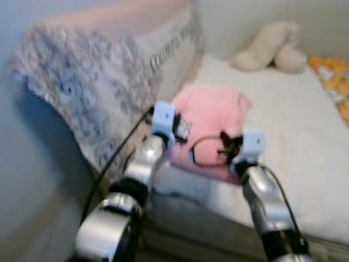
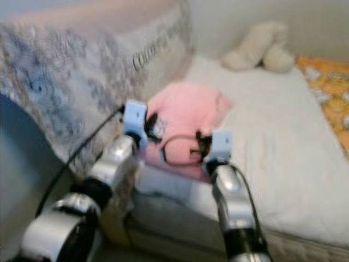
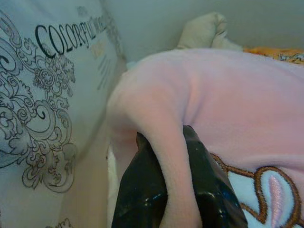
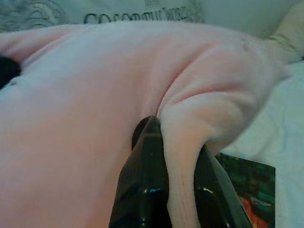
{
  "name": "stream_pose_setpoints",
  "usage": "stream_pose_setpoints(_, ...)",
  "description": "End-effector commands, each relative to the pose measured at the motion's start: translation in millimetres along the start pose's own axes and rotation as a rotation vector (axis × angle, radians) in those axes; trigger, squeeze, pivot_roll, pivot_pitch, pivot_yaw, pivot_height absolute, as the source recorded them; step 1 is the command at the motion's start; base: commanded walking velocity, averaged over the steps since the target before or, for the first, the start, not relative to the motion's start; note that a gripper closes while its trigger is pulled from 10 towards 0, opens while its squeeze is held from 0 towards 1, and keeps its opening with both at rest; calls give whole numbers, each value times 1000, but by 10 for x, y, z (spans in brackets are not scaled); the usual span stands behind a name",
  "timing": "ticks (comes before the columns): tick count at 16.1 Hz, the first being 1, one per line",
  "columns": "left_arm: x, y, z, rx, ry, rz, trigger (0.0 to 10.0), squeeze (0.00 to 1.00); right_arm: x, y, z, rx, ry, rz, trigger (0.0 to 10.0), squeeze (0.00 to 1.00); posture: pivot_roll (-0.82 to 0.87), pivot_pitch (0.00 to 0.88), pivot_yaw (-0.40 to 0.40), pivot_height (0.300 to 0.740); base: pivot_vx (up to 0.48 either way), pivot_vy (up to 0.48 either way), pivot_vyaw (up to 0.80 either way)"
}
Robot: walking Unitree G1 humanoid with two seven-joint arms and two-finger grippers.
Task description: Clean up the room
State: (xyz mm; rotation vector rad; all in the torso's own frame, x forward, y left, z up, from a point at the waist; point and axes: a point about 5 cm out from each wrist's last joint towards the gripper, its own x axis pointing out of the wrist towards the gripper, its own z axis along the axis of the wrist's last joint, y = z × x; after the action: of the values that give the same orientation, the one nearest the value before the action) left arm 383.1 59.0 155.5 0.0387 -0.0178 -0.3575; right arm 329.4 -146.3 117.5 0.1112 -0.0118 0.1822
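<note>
Soft pink fleece cushion (image 1: pixel 210 117) — both tools pinching folds.

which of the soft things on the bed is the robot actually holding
The pink fleece cushion; both the left gripper and right gripper pinch folds of it. The beige plush toy lies untouched near the wall.

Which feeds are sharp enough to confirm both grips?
Left and right eye views: motion-blurred and soft. Left wrist view: sharp; left gripper pinches a fold of the pink cushion, and the pillow print is readable. Right wrist view: slightly softer; right gripper pinches another fold.
</note>
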Motion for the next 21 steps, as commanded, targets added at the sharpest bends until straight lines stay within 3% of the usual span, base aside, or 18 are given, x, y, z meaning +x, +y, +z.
stream_pose_setpoints(1, 25, 86, 78, -4, -11, 43, 10000, 0, 66, 33, 99, -13, -24, 24, 10000, 0, -62, 0, 10, 740, 480, 0, 0)
stream_pose_setpoints(6, 50, 35, 59, -39, 13, 57, 10000, 0, 117, -37, 78, -87, 43, 44, 10000, 0, -55, 33, -12, 740, 480, 0, 0)
stream_pose_setpoints(7, 94, 14, 68, -33, 51, 95, 10000, 0, 243, -69, 58, -181, 120, 85, 10000, 0, -55, 51, -17, 740, 480, 0, 0)
stream_pose_setpoints(9, 120, 41, 82, -7, 82, 127, 10000, 0, 360, -69, 46, -250, 177, 136, 10000, 0, -50, 90, -24, 740, 0, 0, 0)
stream_pose_setpoints(10, 134, 64, 91, -11, 103, 162, 10000, 0, 445, -52, 19, -354, 233, 179, 10000, 0, -46, 153, -42, 740, 0, 0, 0)
stream_pose_setpoints(12, 119, 88, 45, 13, 126, 210, 10000, 0, 450, 7, -112, -468, 299, 219, 10000, 0, -44, 220, -54, 740, 0, 0, 0)
stream_pose_setpoints(14, 88, 144, -24, -8, 153, 262, 10000, 0, 430, 73, -217, -519, 333, 248, 10000, 0, -43, 243, -57, 740, 0, 0, 0)
stream_pose_setpoints(15, 40, 243, -100, -84, 175, 334, 10000, 0, 434, 146, -267, -574, 350, 270, 10000, 0, -47, 272, -71, 740, 0, 0, 0)
stream_pose_setpoints(19, -12, 214, -234, -161, 213, 372, 10000, 0, 432, 122, -296, -628, 370, 267, 10000, 0, -40, 303, -92, 740, 0, 0, 0)
stream_pose_setpoints(21, 57, 120, -106, -97, 169, 315, 10000, 0, 478, 112, -217, -590, 336, 227, 10000, 0, -52, 312, -97, 740, 0, 0, 0)
